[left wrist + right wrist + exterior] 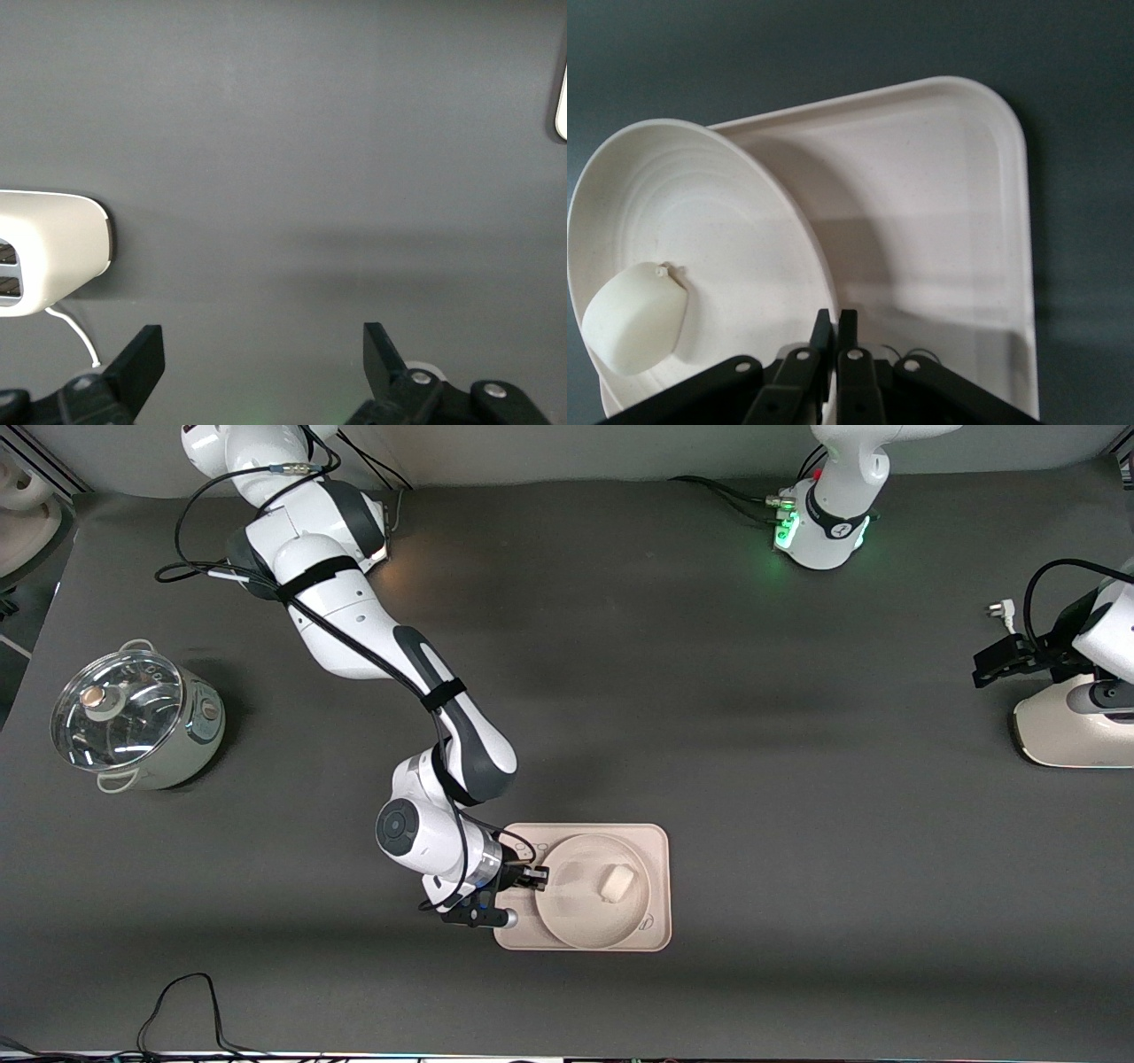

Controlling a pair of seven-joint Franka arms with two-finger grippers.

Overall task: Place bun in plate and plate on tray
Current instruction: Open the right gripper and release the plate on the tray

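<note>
Covering the table, dark grey matte surface (709,735); right gripper (535,877) pinched on round cream plate (576,921) rim, seemingly tilted over rectangular cream tray (660,886), small white bun (617,882) inside. Left gripper (261,363) waits, fingers spread, empty, beside white appliance (1076,726). Glass-lidded cream-white pot (133,717) toward the right arm's end.

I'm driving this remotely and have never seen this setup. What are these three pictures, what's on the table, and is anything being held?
The wide picture looks down from a high camera facing two white robot arms. The other two come from cameras on their wrists.

The right gripper is shut on the rim of the plate, which sits over the tray with the bun in it. The right wrist view shows that pinch close up; whether the plate lies flat cannot be told.

The left arm waits at its end of the table, the left gripper open and empty beside a white appliance. A lidded pot stands toward the right arm's end.
</note>
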